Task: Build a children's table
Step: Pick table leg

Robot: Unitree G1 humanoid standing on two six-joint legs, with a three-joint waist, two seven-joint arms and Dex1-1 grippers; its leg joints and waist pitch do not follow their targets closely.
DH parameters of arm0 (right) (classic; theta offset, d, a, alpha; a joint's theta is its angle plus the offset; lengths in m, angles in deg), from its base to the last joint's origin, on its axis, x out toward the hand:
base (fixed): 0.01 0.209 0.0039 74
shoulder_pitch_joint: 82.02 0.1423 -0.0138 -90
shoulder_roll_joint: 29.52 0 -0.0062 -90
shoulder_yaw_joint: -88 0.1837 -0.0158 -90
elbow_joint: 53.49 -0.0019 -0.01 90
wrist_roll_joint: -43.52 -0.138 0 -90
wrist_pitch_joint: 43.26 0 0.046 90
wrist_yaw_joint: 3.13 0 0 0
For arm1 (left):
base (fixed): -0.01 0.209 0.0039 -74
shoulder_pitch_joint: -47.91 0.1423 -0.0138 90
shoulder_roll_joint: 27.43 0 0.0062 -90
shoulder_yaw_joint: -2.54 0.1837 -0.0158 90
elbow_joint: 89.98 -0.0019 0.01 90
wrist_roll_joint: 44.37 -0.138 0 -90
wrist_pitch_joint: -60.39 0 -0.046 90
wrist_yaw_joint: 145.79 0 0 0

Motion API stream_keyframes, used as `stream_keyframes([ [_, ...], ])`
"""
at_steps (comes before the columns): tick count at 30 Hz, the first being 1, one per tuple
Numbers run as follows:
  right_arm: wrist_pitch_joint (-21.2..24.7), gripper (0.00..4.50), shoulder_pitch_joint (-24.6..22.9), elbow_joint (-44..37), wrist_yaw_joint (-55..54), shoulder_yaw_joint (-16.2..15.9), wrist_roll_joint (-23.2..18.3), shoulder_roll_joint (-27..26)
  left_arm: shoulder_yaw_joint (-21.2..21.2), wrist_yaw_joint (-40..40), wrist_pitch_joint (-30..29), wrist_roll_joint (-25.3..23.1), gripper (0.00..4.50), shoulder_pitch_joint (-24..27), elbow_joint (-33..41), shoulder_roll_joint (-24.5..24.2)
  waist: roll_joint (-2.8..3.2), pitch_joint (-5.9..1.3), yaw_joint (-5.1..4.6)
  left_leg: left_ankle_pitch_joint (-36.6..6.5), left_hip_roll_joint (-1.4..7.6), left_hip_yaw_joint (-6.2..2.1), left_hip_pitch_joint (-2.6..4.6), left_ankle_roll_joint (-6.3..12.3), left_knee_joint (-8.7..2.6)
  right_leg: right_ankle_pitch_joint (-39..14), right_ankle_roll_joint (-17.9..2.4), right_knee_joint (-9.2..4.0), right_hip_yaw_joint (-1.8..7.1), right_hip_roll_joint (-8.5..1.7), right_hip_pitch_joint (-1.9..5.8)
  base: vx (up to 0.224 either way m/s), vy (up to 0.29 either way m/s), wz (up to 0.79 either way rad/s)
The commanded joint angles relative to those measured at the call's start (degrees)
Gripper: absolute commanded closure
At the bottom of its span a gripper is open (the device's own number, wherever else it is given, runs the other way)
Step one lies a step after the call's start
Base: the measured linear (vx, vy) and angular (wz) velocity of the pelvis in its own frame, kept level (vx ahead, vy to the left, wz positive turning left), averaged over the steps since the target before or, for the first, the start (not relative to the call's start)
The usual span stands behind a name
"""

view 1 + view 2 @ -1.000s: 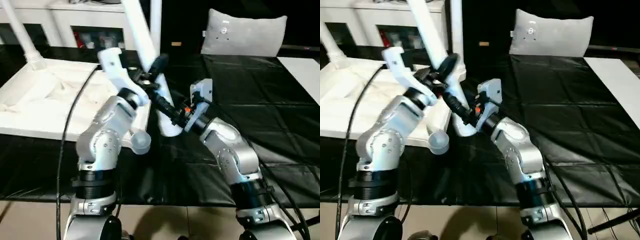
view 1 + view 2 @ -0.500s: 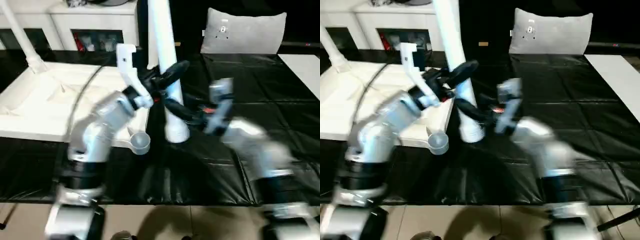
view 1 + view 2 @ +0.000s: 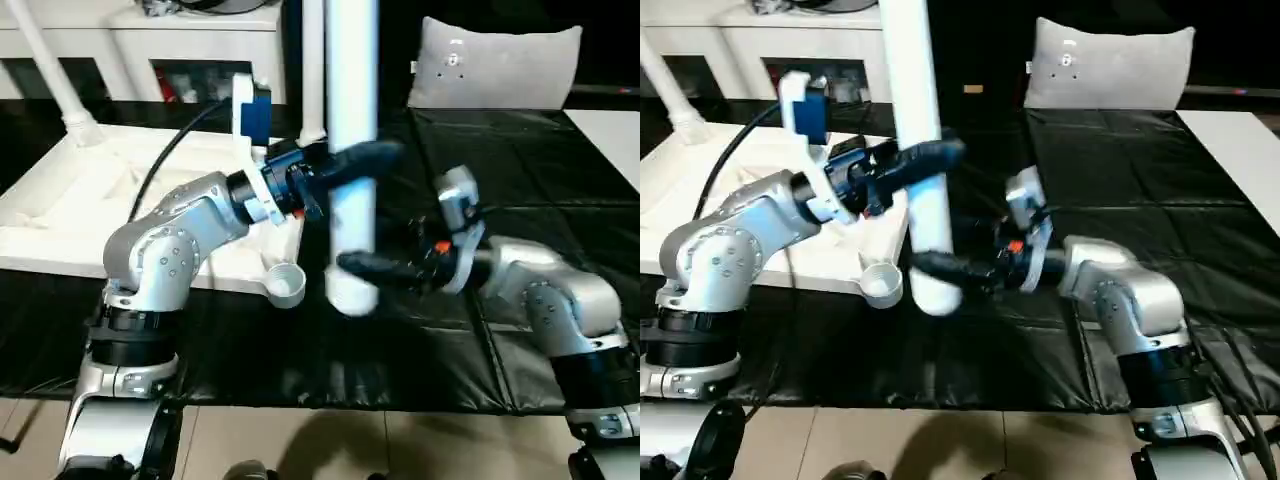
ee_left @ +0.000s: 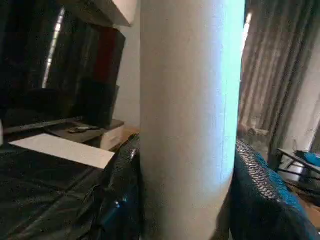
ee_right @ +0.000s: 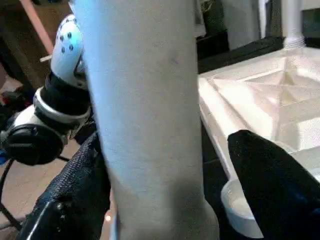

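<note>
Leg (image 3: 352,130) upright, at 3 o'clock of tabletop (image 3: 60,215). Left gripper (image 3: 345,165) clamps it mid-shaft. Right gripper (image 3: 375,268) straddles lower end, jaws wide; contact unclear through blur. I keep shaft plumb, slide base to 9 o'clock onto corner socket (image 3: 287,284).

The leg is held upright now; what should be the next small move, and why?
Probably carry the leg sideways to the empty corner socket of the top. The left end effector clamps it upright, its lower end beside that socket, not over it; the right end effector flanks the base, so it could steady it.
</note>
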Motion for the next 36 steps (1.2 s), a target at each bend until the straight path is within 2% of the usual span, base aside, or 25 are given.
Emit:
stream_keyframes([
  [1,0.48,1.29,1.50,0.19,1.27,-0.36,-0.18,0.65,0.58,-1.42,-0.58,1.20,2.68,-0.27,1.36,-0.68,-0.37,-4.57,0.09,-3.28,2.10,-0.01,-0.27,2.77,-3.65,-9.41,-12.01,-4.37,2.85,-4.36,4.20,0.000,0.000,0.00],
  [3,0.56,1.41,1.58,0.29,1.33,-0.36,-0.24,0.67,0.57,-1.12,-0.36,0.79,2.68,-0.14,1.19,-0.77,-0.08,-4.58,0.17,-2.97,2.14,-0.09,-0.27,2.68,-3.65,-10.06,-11.60,-4.33,2.81,-4.37,4.10,0.000,0.000,0.00],
  [5,0.72,1.53,1.75,0.65,1.49,-0.33,-0.12,0.65,0.60,-0.23,0.23,-0.31,2.68,0.03,0.46,-0.99,-0.15,-4.60,0.15,-2.87,2.13,-0.09,-0.28,2.66,-3.64,-10.45,-11.19,-4.39,2.81,-4.34,4.08,0.000,0.000,0.00],
  [6,0.82,1.61,1.73,0.76,1.54,-0.35,-0.05,0.61,0.67,0.08,0.60,-0.96,2.68,0.14,0.01,-1.10,-0.51,-4.56,0.08,-2.83,2.15,-0.06,-0.29,2.72,-3.69,-10.60,-11.01,-4.46,2.82,-4.33,4.09,0.000,0.000,0.00],
  [7,0.92,1.85,1.73,0.82,1.60,-0.36,-0.05,0.59,0.71,0.14,0.79,-1.28,2.68,0.18,-0.19,-1.14,-0.29,-4.61,0.12,-2.34,2.13,-0.08,-0.30,2.73,-3.64,-10.60,-10.74,-4.41,2.83,-4.33,4.05,0.000,0.000,0.00],
  [11,0.87,2.11,1.68,0.96,1.73,-0.38,0.10,0.41,0.42,0.49,1.14,-1.48,2.68,0.24,-0.36,-0.80,-0.26,-4.68,0.17,-1.85,2.08,-0.06,-0.33,2.77,-3.59,-10.29,-10.57,-4.34,2.80,-4.30,4.05,0.000,0.000,0.00],
  [12,0.83,2.26,1.62,1.01,1.64,-0.30,0.15,0.31,0.60,0.60,1.33,-1.80,2.68,0.30,-0.57,-0.78,0.01,-4.70,0.21,-1.66,2.06,-0.08,-0.36,2.78,-3.53,-10.03,-10.63,-4.33,2.79,-4.32,4.04,0.000,0.000,0.00],
  [14,0.80,2.39,1.51,0.99,1.49,-0.17,0.21,0.17,0.81,0.69,1.55,-2.03,2.68,0.42,-0.77,-0.73,-0.08,-4.74,0.16,-1.64,2.06,-0.07,-0.33,2.78,-3.52,-9.39,-10.79,-4.29,2.79,-4.26,4.03,0.000,0.000,0.00],
  [22,0.74,2.53,0.82,0.57,0.80,0.24,0.30,-0.13,0.90,1.52,2.21,-2.94,2.69,0.83,-1.31,-0.20,-0.08,-4.73,0.11,-1.99,2.06,-0.07,-0.32,2.71,-3.55,-9.76,-10.75,-4.39,2.74,-4.22,4.07,0.000,0.000,0.00],
  [26,0.00,2.54,0.45,0.50,-1.05,0.91,0.96,-0.80,0.28,5.91,4.69,-5.97,2.69,0.58,-4.46,0.99,-0.18,-4.74,0.08,-1.70,1.94,-0.01,-0.38,2.81,-3.48,-9.54,-10.63,-4.48,2.76,-4.17,4.11,0.000,0.000,0.00],
  [27,-0.31,2.55,0.50,0.60,-1.69,1.08,1.24,-1.02,-0.46,7.22,4.98,-5.93,2.13,0.47,-5.00,1.56,-0.19,-4.74,0.05,-1.77,1.94,-0.01,-0.38,2.73,-3.48,-9.72,-10.52,-4.48,2.76,-4.18,4.12,0.000,0.000,0.00],
  [28,-1.56,2.56,0.79,1.14,-4.37,1.16,2.91,-1.79,-1.91,9.41,5.09,-5.46,1.99,0.34,-5.69,2.49,-0.25,-4.76,0.01,-1.90,1.98,0.01,-0.37,2.39,-3.46,-9.99,-10.47,-4.53,2.71,-4.22,4.10,0.000,0.000,0.00],
  [30,-2.65,2.57,1.00,1.60,-7.47,1.32,4.38,-2.95,-2.03,10.11,5.94,-6.07,1.99,0.90,-5.32,2.65,-0.20,-4.80,-0.14,-1.66,2.04,-0.11,-0.38,2.05,-3.54,-9.80,-10.24,-4.43,2.66,-4.23,4.08,0.000,0.000,0.00],
  [31,-3.55,2.58,1.08,1.86,-10.26,1.68,5.27,-4.29,-1.90,10.64,7.01,-6.98,1.93,1.75,-4.67,2.75,-0.38,-4.78,-0.26,-1.65,2.02,-0.11,-0.40,1.97,-3.57,-9.96,-9.95,-4.46,2.67,-4.22,4.08,0.000,0.000,0.00],
  [33,-4.40,2.59,1.06,1.86,-12.60,2.06,5.91,-5.49,-1.96,11.67,8.50,-8.17,1.64,2.58,-4.08,3.06,-0.26,-4.82,-0.52,-1.53,2.02,-0.15,-0.42,1.63,-3.61,-10.07,-9.65,-4.41,2.70,-4.35,4.15,0.000,0.000,0.00],
  [35,-6.19,2.59,0.93,1.81,-18.28,2.85,7.44,-8.33,-2.02,15.71,13.24,-12.22,1.54,4.53,-3.40,4.11,-0.28,-4.71,-0.76,-1.63,2.16,-0.10,-0.45,1.54,-3.69,-9.93,-9.46,-4.48,2.78,-4.33,4.00,0.000,0.000,0.00],
  [36,-6.25,2.59,0.91,1.79,-18.46,2.86,7.49,-8.43,-2.01,15.90,13.40,-12.38,1.54,4.61,-3.38,4.16,-0.30,-4.73,-0.81,-1.76,2.19,-0.10,-0.37,1.52,-3.72,-9.90,-9.43,-4.50,2.78,-4.31,3.97,0.000,0.000,0.00],
])
